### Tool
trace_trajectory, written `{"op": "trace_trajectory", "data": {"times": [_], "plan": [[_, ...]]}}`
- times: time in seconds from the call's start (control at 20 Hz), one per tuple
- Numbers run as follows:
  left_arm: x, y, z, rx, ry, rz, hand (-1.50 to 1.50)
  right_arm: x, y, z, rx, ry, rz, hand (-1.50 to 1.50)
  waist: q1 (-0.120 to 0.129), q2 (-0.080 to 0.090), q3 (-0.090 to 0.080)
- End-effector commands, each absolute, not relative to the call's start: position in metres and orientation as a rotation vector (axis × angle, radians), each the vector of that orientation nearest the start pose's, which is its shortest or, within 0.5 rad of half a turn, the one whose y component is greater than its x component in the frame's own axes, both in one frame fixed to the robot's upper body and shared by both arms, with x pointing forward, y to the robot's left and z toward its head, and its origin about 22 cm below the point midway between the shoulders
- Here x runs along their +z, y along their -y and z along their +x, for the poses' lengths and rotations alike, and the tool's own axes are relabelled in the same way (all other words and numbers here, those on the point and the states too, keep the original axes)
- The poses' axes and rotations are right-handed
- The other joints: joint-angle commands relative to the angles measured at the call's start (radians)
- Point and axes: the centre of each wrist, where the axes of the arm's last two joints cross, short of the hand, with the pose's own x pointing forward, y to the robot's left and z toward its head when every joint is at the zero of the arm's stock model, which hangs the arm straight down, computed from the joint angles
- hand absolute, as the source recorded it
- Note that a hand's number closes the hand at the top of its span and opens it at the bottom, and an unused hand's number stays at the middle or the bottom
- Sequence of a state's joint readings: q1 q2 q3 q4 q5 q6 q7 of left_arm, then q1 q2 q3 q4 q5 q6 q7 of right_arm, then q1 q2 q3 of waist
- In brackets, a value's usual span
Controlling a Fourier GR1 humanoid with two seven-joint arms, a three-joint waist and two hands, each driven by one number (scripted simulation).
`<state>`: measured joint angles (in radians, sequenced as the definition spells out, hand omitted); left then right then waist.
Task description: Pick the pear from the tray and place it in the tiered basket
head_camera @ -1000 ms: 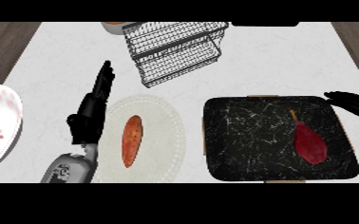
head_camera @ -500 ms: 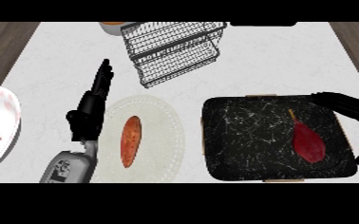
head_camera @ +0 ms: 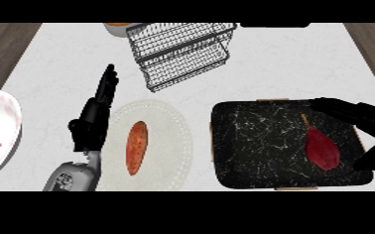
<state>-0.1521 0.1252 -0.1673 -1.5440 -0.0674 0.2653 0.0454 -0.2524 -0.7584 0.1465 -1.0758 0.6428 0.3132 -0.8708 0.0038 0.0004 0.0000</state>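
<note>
White marble counter [head_camera: 293, 59] carries black tray [head_camera: 249, 153], pear [head_camera: 322, 148], wire basket [head_camera: 183, 52].

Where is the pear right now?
In the head view the pear lies on the right half of the black tray, at the picture's right, with the right hand open just above its stem.

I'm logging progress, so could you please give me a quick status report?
Left hand open, resting beside white plate. Right hand open, over dark red pear, not gripping. Pear lying on black marbled tray. Wire tiered basket unobstructed.
</note>
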Motion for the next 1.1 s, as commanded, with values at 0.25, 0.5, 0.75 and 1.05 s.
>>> {"op": "trace_trajectory", "data": {"times": [0.25, 0.5, 0.75, 1.05], "plan": [[0.056, -0.203, 0.276, -0.109, 1.659, 0.195, 0.00, 0.042, 0.399, 0.301, 1.534, 1.502, -0.097, -1.50, 0.000, -0.002, 0.000], [0.034, -0.190, 0.274, -0.124, 1.656, 0.175, 0.00, 0.032, 0.402, 0.295, 1.539, 1.477, -0.066, -1.50, -0.003, 0.000, 0.000], [0.036, -0.199, 0.277, -0.099, 1.651, 0.198, 0.00, 0.009, 0.396, 0.284, 1.485, 1.518, -0.055, -1.50, -0.004, -0.001, 0.000], [0.045, -0.198, 0.264, -0.117, 1.666, 0.193, 0.00, -0.008, 0.383, 0.288, 1.417, 1.629, -0.150, 1.50, 0.000, -0.001, 0.000]]}}
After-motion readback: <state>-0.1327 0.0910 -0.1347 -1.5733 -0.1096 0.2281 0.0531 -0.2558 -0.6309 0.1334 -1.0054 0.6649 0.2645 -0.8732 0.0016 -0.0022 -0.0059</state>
